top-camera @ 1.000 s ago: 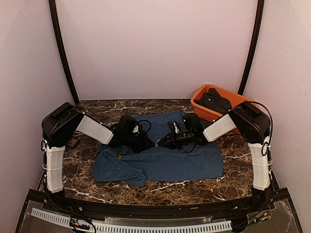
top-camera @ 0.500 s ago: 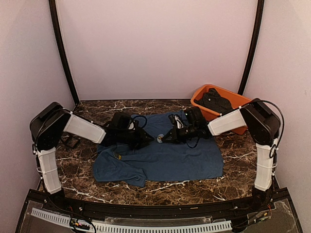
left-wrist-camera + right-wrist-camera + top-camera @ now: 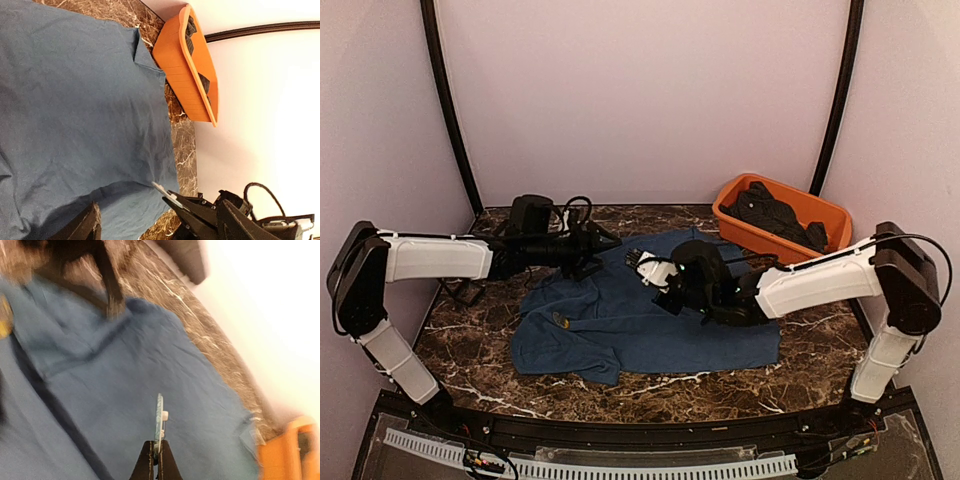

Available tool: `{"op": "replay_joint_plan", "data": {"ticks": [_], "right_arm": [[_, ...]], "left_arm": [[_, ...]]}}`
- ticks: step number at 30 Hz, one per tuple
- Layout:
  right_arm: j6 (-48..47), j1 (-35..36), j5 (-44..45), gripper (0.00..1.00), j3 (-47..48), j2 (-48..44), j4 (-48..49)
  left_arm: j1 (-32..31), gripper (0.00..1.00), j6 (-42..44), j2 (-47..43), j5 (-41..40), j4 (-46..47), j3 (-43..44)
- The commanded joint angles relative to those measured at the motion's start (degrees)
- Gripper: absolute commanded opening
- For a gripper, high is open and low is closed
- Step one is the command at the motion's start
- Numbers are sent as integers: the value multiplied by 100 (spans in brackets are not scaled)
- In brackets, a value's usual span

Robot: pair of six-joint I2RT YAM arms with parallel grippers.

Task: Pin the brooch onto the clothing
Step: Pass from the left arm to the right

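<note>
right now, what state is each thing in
t-shirt: spread out flat, wrinkled
brooch: clamped in the right pincer, not pinned
right pincer: shut on the brooch
left pincer: open, empty
orange tub: upright, dark clothes inside

Both arms share one build: the left arm [image 3: 432, 258] and the right arm [image 3: 815, 285] wear smooth white tubular shells between bulky, rounded black joint housings, with the white lower links nearest the black metal mounting rail [image 3: 620, 428]. Farther from that rail the wrists turn all black, and thin black cables [image 3: 578, 202] loop off them. The left gripper [image 3: 608, 241] is black. The right gripper [image 3: 634, 257] is black with white plastic blocks, and its fingers [image 3: 149, 460] are slim, dark, tapering blades.
</note>
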Motion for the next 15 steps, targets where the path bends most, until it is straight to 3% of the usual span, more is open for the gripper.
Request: {"op": "replay_joint_plan", "data": {"ticks": [1, 3, 5, 7, 15], "right_arm": [[-3466, 356, 2968, 0, -1059, 369, 3025], [-5100, 507, 3412, 0, -1391, 745, 5267], [-6962, 640, 3467, 0, -1521, 1438, 8155], [-7978, 729, 3515, 0, -1326, 1889, 8562], [-8281, 1125, 3175, 0, -1117, 2031, 8568]], "left_arm": [[40, 79, 100, -38, 228, -425, 54], [40, 79, 108, -5, 274, -442, 70], [47, 79, 102, 9, 345, -396, 70], [47, 78, 79, 37, 421, -272, 72], [49, 77, 345, 148, 598, -488, 391]]}}
